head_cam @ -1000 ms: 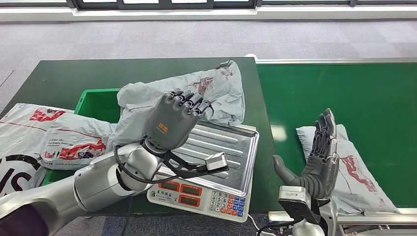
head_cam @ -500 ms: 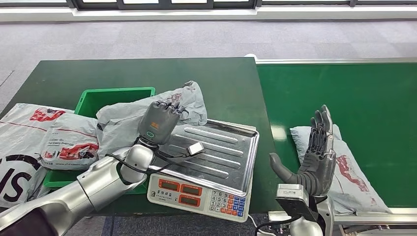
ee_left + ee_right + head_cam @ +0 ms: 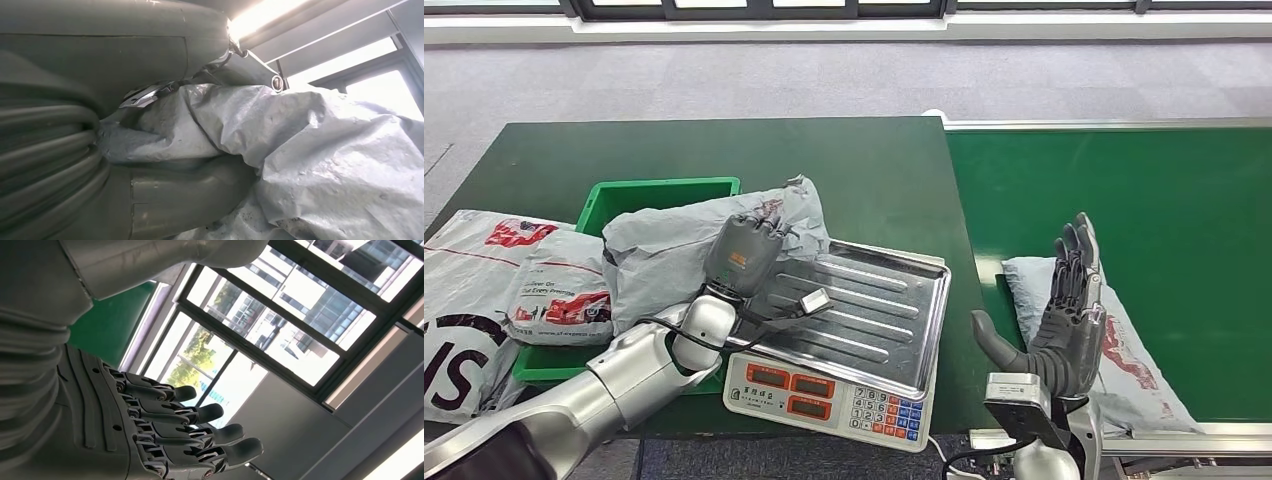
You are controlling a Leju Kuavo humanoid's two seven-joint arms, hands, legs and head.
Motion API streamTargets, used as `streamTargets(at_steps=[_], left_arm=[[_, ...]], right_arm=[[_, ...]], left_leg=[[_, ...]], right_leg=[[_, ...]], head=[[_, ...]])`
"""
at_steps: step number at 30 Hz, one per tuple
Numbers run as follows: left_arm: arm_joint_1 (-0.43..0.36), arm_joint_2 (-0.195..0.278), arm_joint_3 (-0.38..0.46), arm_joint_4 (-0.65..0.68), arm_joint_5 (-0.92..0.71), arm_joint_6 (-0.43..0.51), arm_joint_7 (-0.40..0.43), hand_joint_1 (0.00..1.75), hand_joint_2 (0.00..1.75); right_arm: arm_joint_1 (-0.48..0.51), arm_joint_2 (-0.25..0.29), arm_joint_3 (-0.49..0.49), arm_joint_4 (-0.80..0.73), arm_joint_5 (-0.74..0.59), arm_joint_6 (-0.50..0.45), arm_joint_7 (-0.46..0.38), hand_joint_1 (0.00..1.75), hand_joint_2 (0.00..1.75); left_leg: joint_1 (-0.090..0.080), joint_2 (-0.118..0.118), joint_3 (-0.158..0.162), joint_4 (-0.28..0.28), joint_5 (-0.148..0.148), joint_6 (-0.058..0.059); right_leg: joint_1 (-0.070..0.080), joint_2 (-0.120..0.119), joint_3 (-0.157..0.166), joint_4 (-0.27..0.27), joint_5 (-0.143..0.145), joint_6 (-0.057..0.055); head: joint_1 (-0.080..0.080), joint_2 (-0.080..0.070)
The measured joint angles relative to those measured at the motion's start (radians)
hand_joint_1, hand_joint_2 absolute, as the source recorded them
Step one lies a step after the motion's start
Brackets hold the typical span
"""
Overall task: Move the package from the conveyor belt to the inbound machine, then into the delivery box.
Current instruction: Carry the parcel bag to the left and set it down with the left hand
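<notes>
1. From where I stand, the left robot hand (image 3: 744, 255) grips a grey package (image 3: 674, 255) by its crumpled plastic. In the left wrist view the thumb (image 3: 165, 200) and the fingers are clamped on the wrinkled film (image 3: 325, 160).
2. The package lies partly over the green delivery box (image 3: 659, 190) and partly on the far left corner of the steel pan of the scale (image 3: 864, 310), which I take for the inbound machine. So I judge that the step in hand is the last one, from the machine into the box.
3. To do it well, the hand should carry the whole bag clear of the pan edge before letting go, because one end rests on the metal and could drag or hang there.
4. The bag is soft and limp; it will sag, so release is better low over the box opening, not from high.
5. Other packages (image 3: 554, 290) lie over the left side of the box; the drop should not land on them.
6. The right robot hand (image 3: 1069, 320) stands upright with fingers spread and holds nothing. Behind it another package (image 3: 1139, 360) lies on the conveyor belt (image 3: 1124, 190), waiting.
</notes>
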Motion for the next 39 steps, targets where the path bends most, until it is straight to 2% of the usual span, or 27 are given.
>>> streamTargets(at_steps=[8, 14, 17, 20, 28, 36, 39], left_arm=[[0.001, -0.009, 0.014, 0.028, 0.0, 0.001, -0.021, 1.75, 1.75], [0.001, -0.036, 0.073, 0.136, 0.0, 0.038, -0.056, 1.75, 1.75], [-0.002, -0.044, 0.087, 0.186, 0.0, 0.042, -0.046, 1.75, 1.75], [-0.016, -0.04, 0.101, 0.223, 0.0, 0.026, 0.01, 1.75, 1.75], [-0.087, 0.047, 0.254, 0.238, 0.0, -0.011, 0.033, 1.75, 1.75], [-0.087, 0.126, 0.396, 0.212, 0.0, 0.004, 0.039, 1.75, 1.75], [-0.067, 0.158, 0.445, 0.164, 0.0, -0.039, 0.037, 1.75, 1.75]], right_arm=[[0.0, 0.0, 0.0, 0.0, 0.0, -0.006, 0.0, 0.0, 1.75], [0.0, 0.0, 0.0, 0.0, -0.006, -0.02, 0.0, 0.0, 1.75], [0.0, 0.0, 0.0, 0.001, -0.008, -0.023, 0.0, 0.0, 1.75], [0.001, 0.0, 0.001, 0.002, -0.007, -0.027, 0.0, 0.0, 1.75], [0.005, 0.0, 0.009, 0.014, -0.009, -0.046, -0.004, 0.0, 1.75], [-0.002, 0.0, 0.024, 0.029, -0.012, -0.045, -0.003, 0.0, 1.75], [-0.012, 0.0, 0.036, 0.04, -0.012, -0.041, -0.003, 0.0, 1.75]], left_leg=[[0.0, 0.0, 0.0, 0.0, 0.0, 0.0], [0.0, 0.0, 0.0, 0.0, 0.0, 0.0], [0.0, 0.0, 0.0, 0.0, 0.0, 0.0], [0.0, 0.0, 0.0, 0.0, 0.001, -0.001], [0.001, 0.002, 0.0, -0.001, 0.001, -0.002], [0.001, 0.002, -0.001, -0.001, 0.001, -0.002], [0.001, 0.002, -0.001, -0.001, 0.001, -0.002]], right_leg=[[0.0, 0.0, 0.0, 0.0, 0.0, 0.0], [0.0, 0.0, 0.0, 0.0, 0.0, 0.0], [0.0, 0.0, 0.0, 0.0, 0.0, 0.0], [0.0, 0.0, 0.0, 0.0, 0.0, 0.0], [0.001, 0.001, -0.002, 0.001, 0.001, -0.002], [0.001, 0.001, -0.002, 0.002, 0.001, -0.002], [0.001, 0.001, -0.002, 0.002, 0.001, -0.002]], head=[[0.0, 0.0], [0.0, 0.0], [0.0, 0.0], [0.0, 0.0], [0.0, 0.0], [0.0, 0.0], [0.0, 0.0]])
